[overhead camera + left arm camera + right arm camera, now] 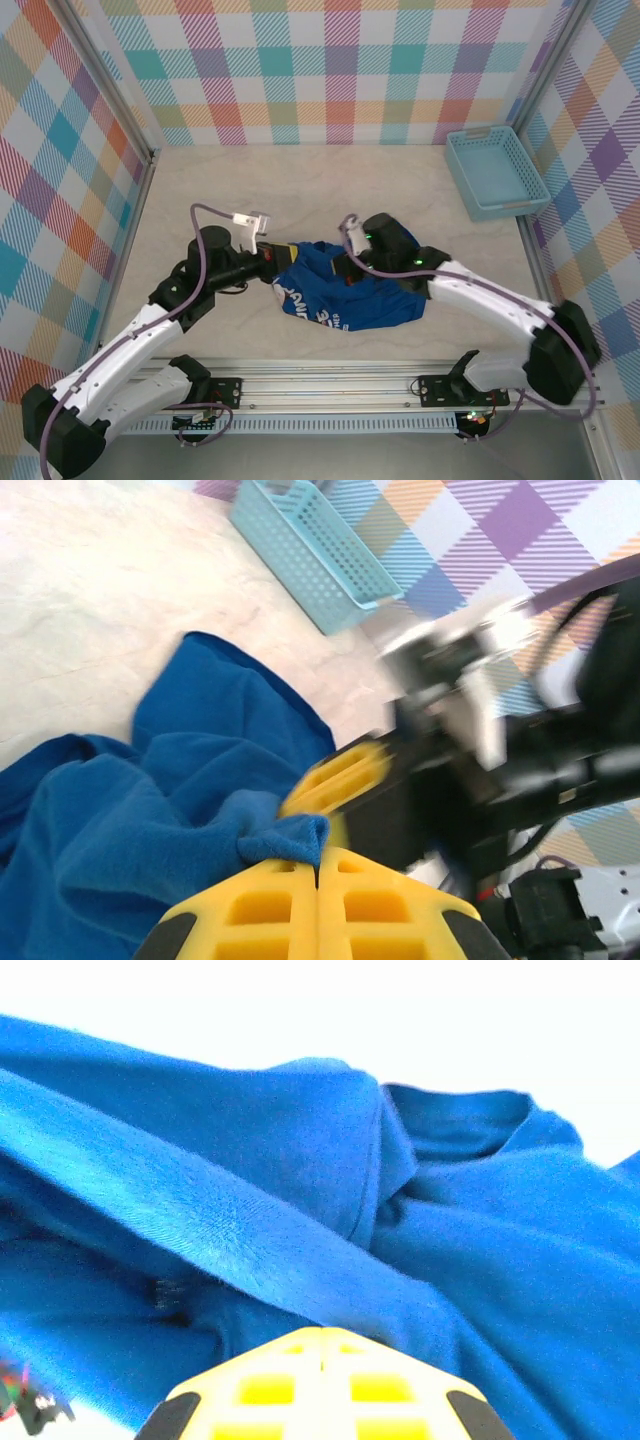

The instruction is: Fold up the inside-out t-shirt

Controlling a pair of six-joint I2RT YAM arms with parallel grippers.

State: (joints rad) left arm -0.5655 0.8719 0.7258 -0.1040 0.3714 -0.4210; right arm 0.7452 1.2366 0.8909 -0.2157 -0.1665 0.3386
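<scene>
The left pincer [318, 872] is closed tight, its two yellow fingers [262, 908] pressed flat together with a small peak of the inside-out t-shirt [120, 820] nipped between their tips, at the shirt's left edge. Just past that pinch, in the left wrist view, a blurred yellow finger of the right pincer [322, 1345] lies against the same cloth. In its own wrist view the right pincer is also closed, its fingers meeting with no gap, and a taut ridge of the blue fabric runs straight into their tips, so it has hold of the shirt near its upper middle. Folds and a seam of the shirt spread out beyond those tips. Seen from above, the two pincers sit close together on the shirt's far side, the left one at its left corner and the right one just beside it. The shirt itself lies on the bench [300, 190] as a rumpled royal-blue heap, with white print [325, 315] showing along its near left part. A light-blue lattice basket [495, 172] stands well apart from the shirt, farther back and to its right, against the checked wall [340, 70] there.
</scene>
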